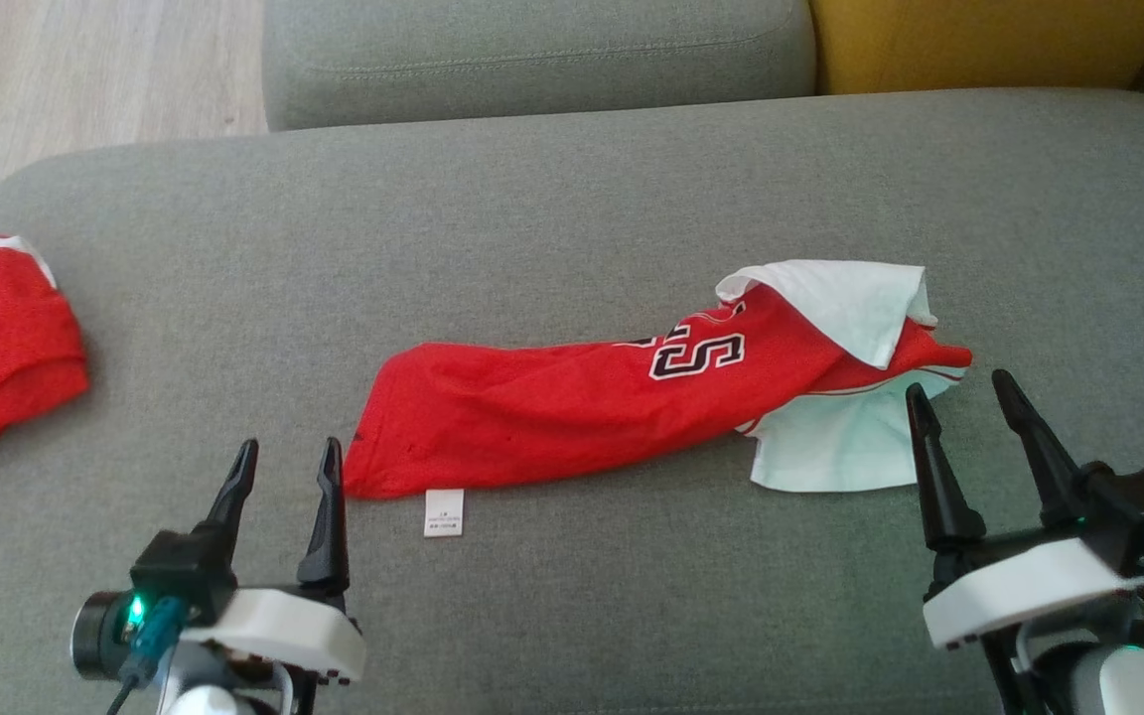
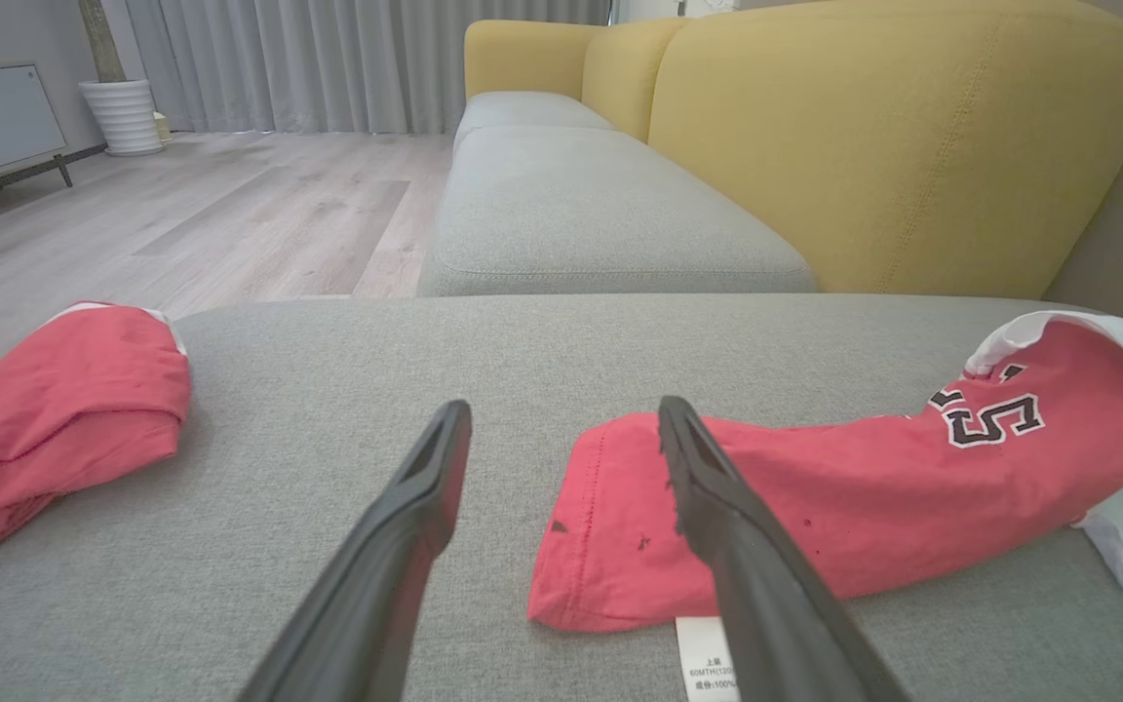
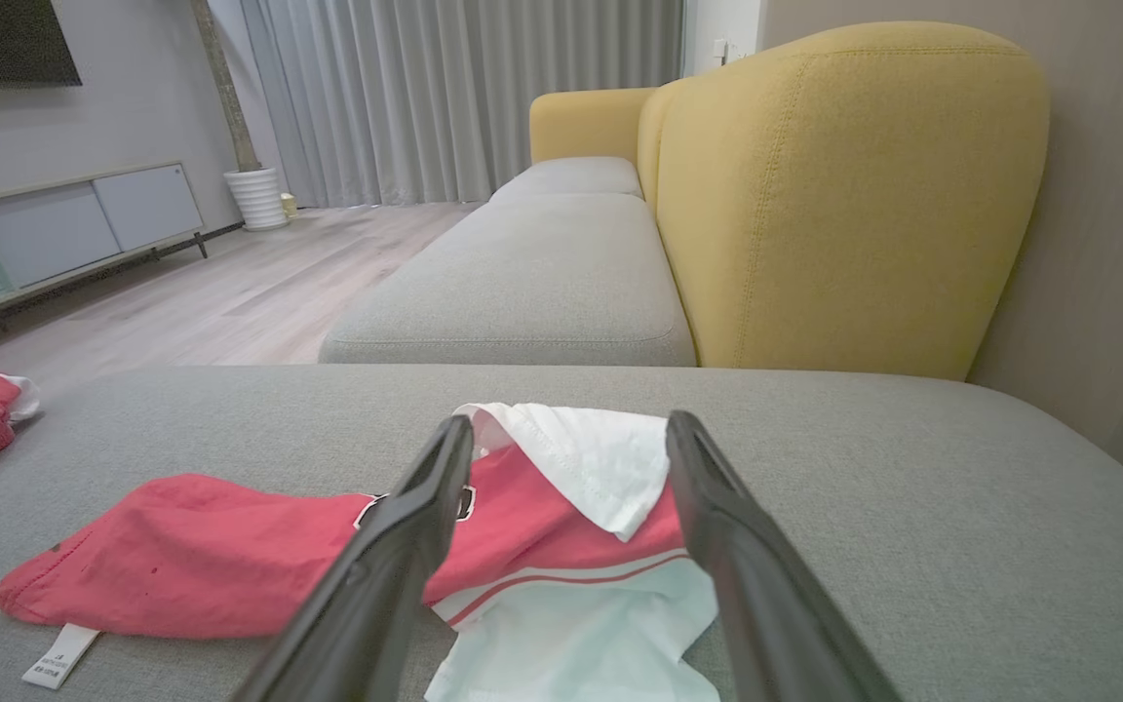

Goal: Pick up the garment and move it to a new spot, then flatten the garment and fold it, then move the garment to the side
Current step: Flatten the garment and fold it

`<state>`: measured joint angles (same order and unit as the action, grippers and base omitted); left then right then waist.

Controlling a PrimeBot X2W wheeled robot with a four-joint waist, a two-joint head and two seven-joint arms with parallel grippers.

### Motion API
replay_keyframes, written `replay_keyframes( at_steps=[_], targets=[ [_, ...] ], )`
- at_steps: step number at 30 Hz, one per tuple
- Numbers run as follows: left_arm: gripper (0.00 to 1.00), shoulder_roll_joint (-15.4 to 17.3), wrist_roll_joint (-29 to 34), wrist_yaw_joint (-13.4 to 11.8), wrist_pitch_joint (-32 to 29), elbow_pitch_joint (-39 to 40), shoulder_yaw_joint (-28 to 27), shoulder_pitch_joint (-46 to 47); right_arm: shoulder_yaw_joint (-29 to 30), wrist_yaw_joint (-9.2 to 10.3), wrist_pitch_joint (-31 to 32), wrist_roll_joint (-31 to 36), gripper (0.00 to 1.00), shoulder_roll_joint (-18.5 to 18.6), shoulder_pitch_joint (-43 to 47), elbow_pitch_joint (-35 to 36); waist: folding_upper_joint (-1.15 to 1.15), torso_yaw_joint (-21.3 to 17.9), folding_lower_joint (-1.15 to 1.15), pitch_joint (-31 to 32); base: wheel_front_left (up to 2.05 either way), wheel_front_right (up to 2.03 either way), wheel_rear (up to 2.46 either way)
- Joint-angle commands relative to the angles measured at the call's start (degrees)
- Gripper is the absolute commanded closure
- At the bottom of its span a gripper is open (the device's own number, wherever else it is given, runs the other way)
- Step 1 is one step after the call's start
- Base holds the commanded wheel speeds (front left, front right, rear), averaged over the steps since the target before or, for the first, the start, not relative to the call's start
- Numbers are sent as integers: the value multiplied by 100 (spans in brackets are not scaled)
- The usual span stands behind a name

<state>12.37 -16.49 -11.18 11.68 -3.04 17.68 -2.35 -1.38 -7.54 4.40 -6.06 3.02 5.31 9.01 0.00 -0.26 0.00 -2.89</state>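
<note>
Red-and-white mesh jersey [image 1: 552, 407] spans lengthwise from open left gripper's [image 1: 291, 444] right to just ahead of open right gripper [image 1: 957, 383].

A folded red cloth [image 1: 1, 348] with a white edge lies at the left end of a broad grey sofa seat [image 1: 572, 199]. Behind it sits a second grey seat cushion [image 1: 532, 50], backed by a mustard-yellow backrest [image 2: 903, 146]. Pale wood flooring [image 2: 230, 214] runs to floor-length grey curtains [image 2: 328, 58], where a white ribbed planter [image 2: 121, 115] stands beside a low grey sideboard [image 3: 64, 219]. A dark screen [image 3: 6, 39] hangs on the wall above the sideboard.
</note>
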Motion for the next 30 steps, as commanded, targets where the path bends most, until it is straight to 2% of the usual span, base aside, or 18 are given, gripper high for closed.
replay_keyframes(
  at_steps=[1,7,11,17,23,24,25,26,27,30],
  targets=[
    [0,109,-43,-42,11,188,-198,193,-136,5,4,-19,0,13,-144,227,0,-2,0,2,0,0,0],
    [0,122,-53,25,-63,90,-133,419,-138,5,15,-47,0,1,-173,211,0,4,0,-104,0,0,0],
    [0,130,-91,220,-214,-207,-35,855,-113,5,3,-54,0,-4,-239,200,0,25,0,-260,0,0,0],
    [0,32,-405,637,-678,-1454,102,1442,-200,5,-26,-81,0,-9,-380,71,0,-51,0,-512,0,0,0],
    [0,-166,-797,966,-868,-2487,94,1723,-170,5,-39,-120,0,-12,-399,-59,0,-123,0,-686,0,0,0],
    [5,-191,-858,1026,-887,-2606,88,1767,-161,5,-34,-140,0,-12,-399,-84,0,-128,0,-708,0,0,0],
    [45,-204,-893,1078,-892,-2711,93,1811,-150,5,-36,-155,0,-12,-399,-106,0,-132,0,-722,0,0,0],
    [81,-217,-930,1126,-877,-2797,89,1854,-131,5,-36,-163,0,-12,-398,-127,0,-136,0,-735,0,0,0],
    [100,-223,-946,1155,-843,-2870,86,1897,-107,5,-28,-174,0,-13,-395,-156,0,-139,0,-747,0,0,0],
    [100,-234,-959,1204,-716,-3072,85,1999,-8,5,18,-212,0,-13,-379,-295,0,-146,0,-762,0,0,0]
  ],
)
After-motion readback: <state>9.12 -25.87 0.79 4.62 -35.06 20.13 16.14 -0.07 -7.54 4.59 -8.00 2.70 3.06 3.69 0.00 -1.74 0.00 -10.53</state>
